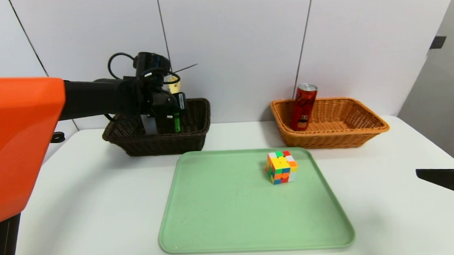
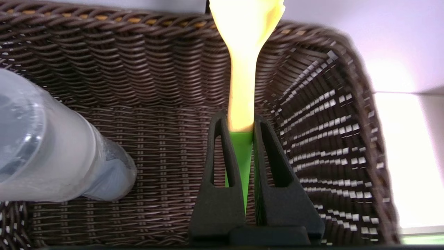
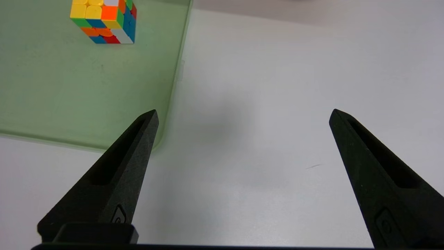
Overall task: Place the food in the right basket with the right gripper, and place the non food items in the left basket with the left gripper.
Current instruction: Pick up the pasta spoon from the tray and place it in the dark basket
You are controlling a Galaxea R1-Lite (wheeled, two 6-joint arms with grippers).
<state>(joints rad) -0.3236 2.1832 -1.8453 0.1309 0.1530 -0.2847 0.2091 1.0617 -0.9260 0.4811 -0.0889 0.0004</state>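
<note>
The left gripper [image 2: 241, 119] is clamped on the yellow slotted spoon [image 2: 242, 69] over the dark brown basket [image 2: 156, 90]; the white bottle [image 2: 52, 156] lies inside; the right gripper [image 3: 242, 114] stands apart beside the tray [image 1: 215, 220]; the puzzle cube [image 1: 282, 167] sits on it; the red can [image 1: 304, 106] stands in the orange-tan basket [image 1: 349, 131].

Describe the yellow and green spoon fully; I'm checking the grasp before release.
The spoon looks like plastic: a pale yellow shaft widening into a head that is cut off by the frame edge, and a green handle. The left gripper is shut on it where yellow meets green, one finger on each side. It hangs over the inside of the dark brown basket, head pointing toward the far wall. No contact with the basket or the bottle inside is visible.
</note>
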